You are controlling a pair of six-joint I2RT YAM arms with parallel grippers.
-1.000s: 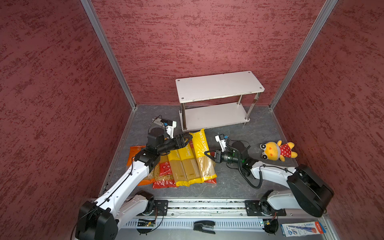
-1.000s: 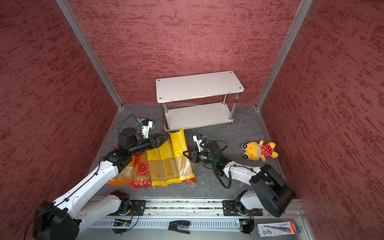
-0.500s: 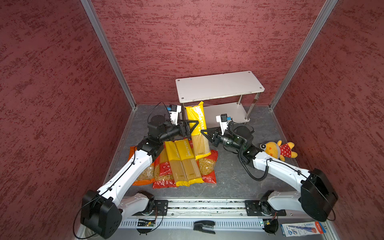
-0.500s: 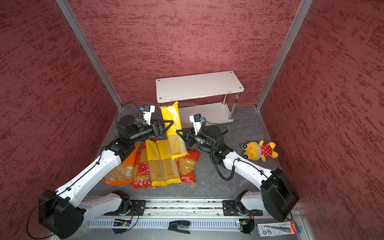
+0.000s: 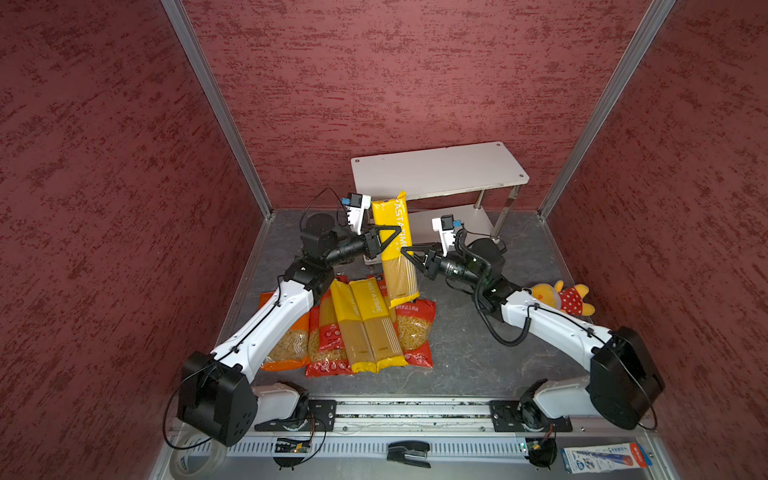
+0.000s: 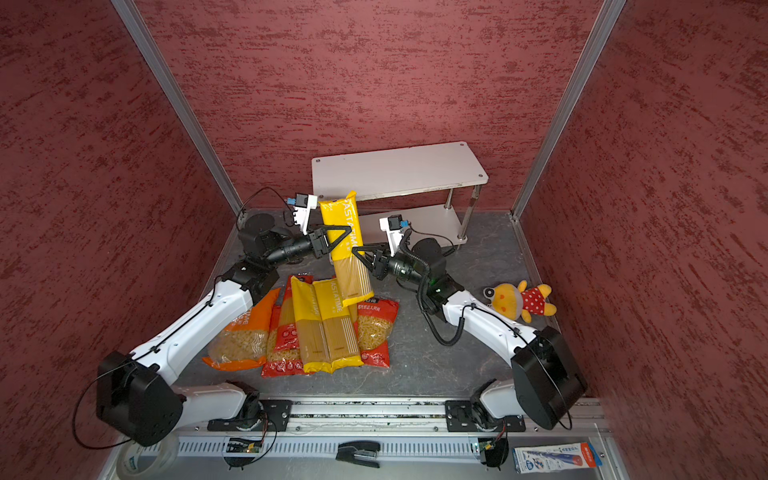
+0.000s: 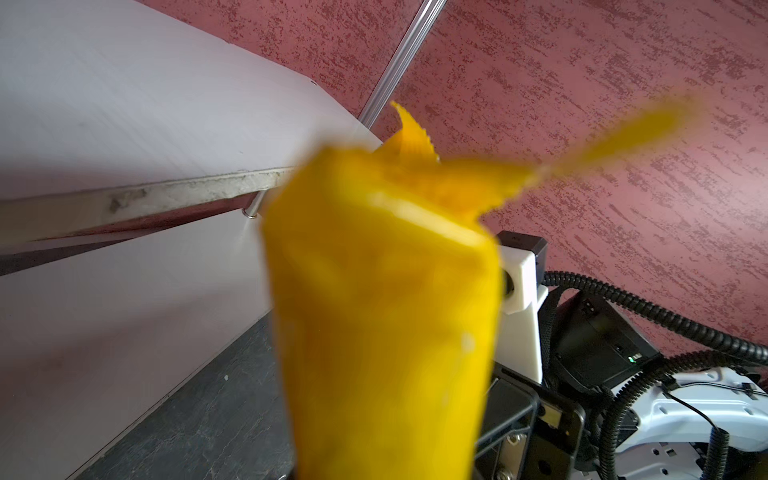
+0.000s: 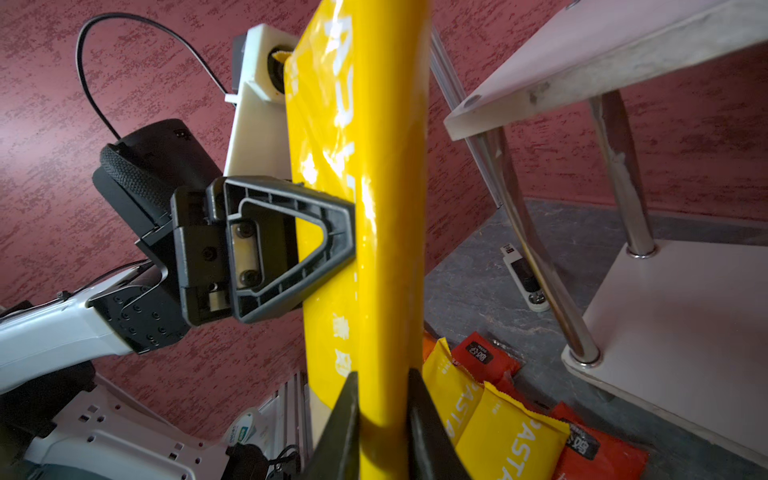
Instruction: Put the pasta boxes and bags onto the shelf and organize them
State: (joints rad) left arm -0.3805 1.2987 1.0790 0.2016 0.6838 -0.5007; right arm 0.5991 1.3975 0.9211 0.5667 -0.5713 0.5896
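yel spag pack (image 5: 390,214): I hold it upright, mid-air, just near of shelf (image 5: 440,170) left end | other packs (image 5: 365,328): flat heap, nearer, left-centre

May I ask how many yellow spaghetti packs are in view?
3. One yellow spaghetti pack is held upright before the shelf; a second and a third lie side by side atop the red bags. More may be hidden underneath.

Plush toy (image 5: 559,297) at right; stapler (image 5: 409,454), tape roll (image 5: 199,457), carton (image 5: 604,457) along near edge.
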